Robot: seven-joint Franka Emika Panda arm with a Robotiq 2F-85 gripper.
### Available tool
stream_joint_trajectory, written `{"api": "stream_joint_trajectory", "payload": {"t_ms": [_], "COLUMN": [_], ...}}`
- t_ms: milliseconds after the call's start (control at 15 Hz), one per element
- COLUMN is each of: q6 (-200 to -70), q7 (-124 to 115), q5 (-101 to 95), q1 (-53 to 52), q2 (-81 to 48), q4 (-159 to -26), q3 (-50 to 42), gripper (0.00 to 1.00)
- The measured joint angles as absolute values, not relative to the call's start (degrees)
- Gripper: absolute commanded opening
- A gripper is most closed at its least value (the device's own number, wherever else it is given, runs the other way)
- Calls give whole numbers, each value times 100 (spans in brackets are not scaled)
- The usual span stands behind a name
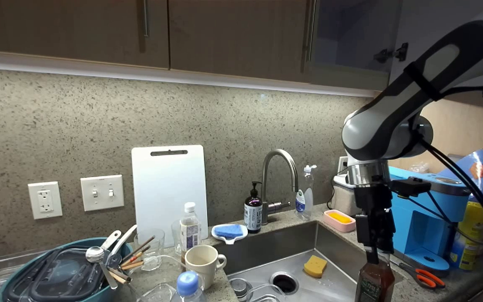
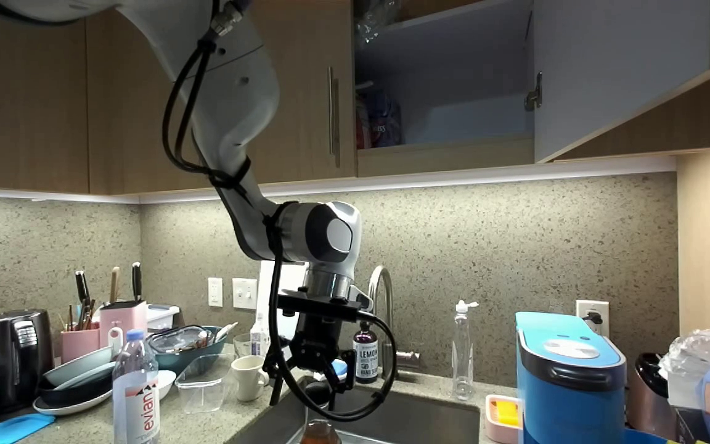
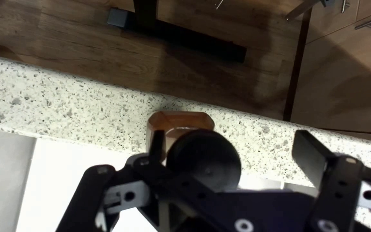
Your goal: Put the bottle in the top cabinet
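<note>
bottle (image 1: 375, 282) stands upright on the surface (image 3: 92, 106) beside the sink (image 1: 266, 249); the hand (image 3: 232, 149), fingers spread, straddles its cap (image 3: 204, 159), one finger much nearer; closing would likely nudge it sideways.

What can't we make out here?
Bottle base: cut off by the lower edge, both exterior views.
Label: too blurred to read in an exterior view.
Cabinet top: cut off by the upper edge in an exterior view.
Packages inside: too shadowed to identify in an exterior view.
Sink floor: whited out by glare, wrist view.
Whether pincer touches bottle: a finger overlaps it, wrist view.
</note>
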State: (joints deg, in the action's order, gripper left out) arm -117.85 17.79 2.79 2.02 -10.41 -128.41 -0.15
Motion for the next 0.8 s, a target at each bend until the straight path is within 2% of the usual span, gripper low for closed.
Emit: {"api": "stream_joint_trajectory", "payload": {"t_ms": [533, 600, 800], "q6": [-11785, -11785, -11785], "q7": [1790, 1790, 1797], "q5": [274, 274, 274], "q1": [210, 212, 212], "q2": [-1041, -1041, -1041], "q4": [-12826, -12827, -12827], "q3": [-18, -18, -18], "gripper": [22, 17, 17]}}
